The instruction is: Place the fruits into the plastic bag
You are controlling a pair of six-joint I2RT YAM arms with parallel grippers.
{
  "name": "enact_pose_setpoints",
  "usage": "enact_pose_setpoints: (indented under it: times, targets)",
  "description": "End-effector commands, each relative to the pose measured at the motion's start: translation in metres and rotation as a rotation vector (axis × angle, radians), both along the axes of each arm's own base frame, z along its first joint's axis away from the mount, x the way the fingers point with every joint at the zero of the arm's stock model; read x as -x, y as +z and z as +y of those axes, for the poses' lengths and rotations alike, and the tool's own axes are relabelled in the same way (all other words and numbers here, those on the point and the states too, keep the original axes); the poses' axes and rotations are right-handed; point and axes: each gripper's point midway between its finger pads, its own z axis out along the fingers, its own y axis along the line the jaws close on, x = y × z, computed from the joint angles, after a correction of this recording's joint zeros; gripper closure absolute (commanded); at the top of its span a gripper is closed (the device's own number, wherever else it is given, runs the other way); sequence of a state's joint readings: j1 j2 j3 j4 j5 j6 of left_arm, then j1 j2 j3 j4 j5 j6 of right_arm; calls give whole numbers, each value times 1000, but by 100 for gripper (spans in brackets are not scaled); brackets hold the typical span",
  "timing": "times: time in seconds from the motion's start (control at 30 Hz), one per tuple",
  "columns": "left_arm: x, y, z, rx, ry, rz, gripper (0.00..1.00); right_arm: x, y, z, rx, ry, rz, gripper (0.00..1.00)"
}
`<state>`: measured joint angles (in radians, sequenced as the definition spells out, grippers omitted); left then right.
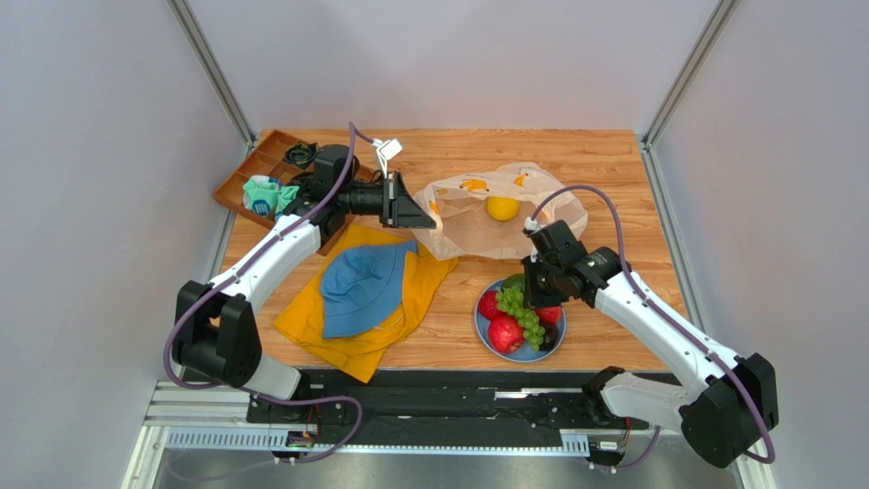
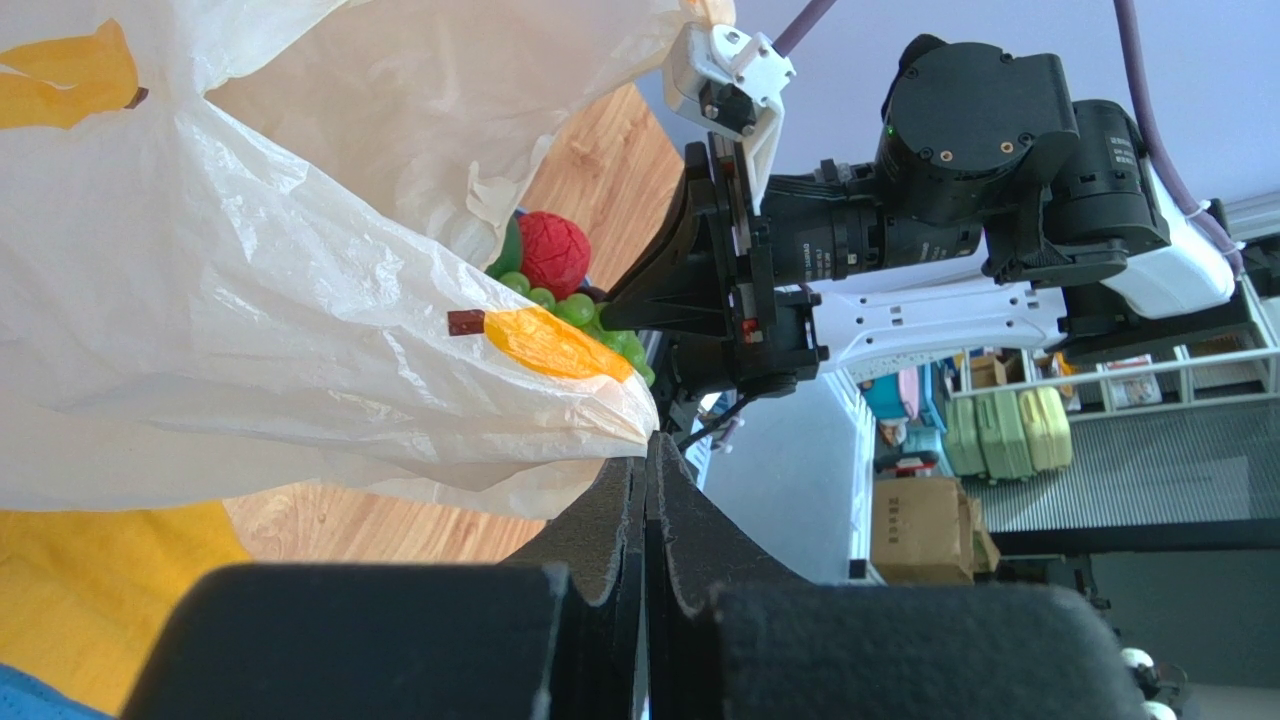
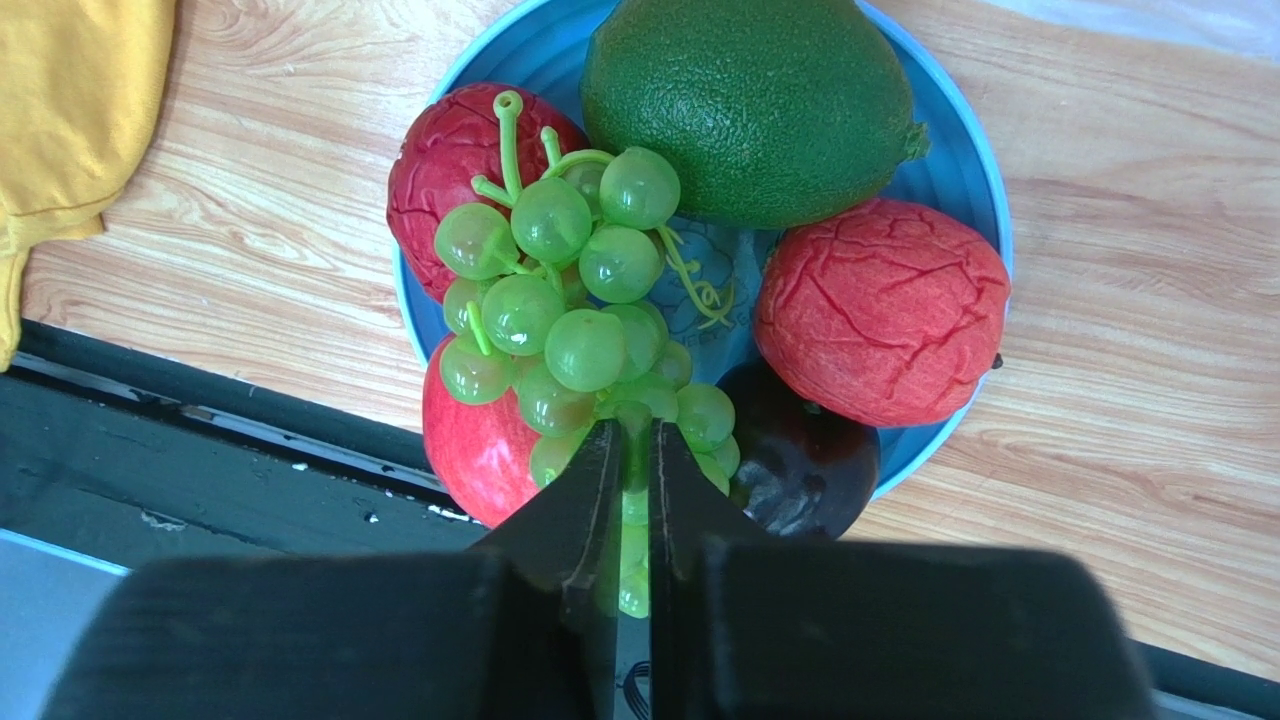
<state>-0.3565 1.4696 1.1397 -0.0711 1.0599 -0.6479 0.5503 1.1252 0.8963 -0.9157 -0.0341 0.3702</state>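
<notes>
While the right gripper (image 3: 631,450) is covering the lowest grapes (image 3: 579,323), its fingers are shut and empty above the bunch on the blue plate (image 3: 950,150), the plum (image 3: 804,465) lying half hidden beside them. The left gripper (image 2: 649,465) is clamping the bag (image 1: 479,239) by its edge, with a lemon (image 1: 502,208) showing inside.

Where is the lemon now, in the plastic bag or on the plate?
In the bag: the lemon sits within the plastic bag outline, away from the blue plate holding the other fruits.
</notes>
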Motion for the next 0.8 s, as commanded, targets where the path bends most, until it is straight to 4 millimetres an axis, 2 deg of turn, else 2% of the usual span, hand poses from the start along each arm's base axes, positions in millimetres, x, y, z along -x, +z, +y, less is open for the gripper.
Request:
enact_pose_setpoints:
  times: [0.0, 0.03, 0.27, 0.57, 0.63, 0.73, 0.77]
  targets:
    - [-5, 19, 1, 21, -2, -70, 100, -5, 7, 0, -10, -9, -29, 97]
    - [-5, 19, 1, 22, -2, -71, 100, -4, 8, -1, -9, -8, -26, 100]
    - [-6, 16, 0, 24, -8, -54, 100, -6, 37, 3, -40, 32, -82, 100]
    - [-7, 13, -1, 33, -15, -40, 100, -8, 98, 14, -163, 72, -224, 100]
    - [-5, 15, -1, 33, -17, -42, 100, -13, 115, 18, -190, 74, -265, 100]
    - [-2, 20, 1, 30, -20, -58, 100, -22, 132, 22, -210, 62, -303, 100]
    - [-2, 20, 1, 26, -18, -72, 100, -29, 146, 24, -221, 54, -333, 100]
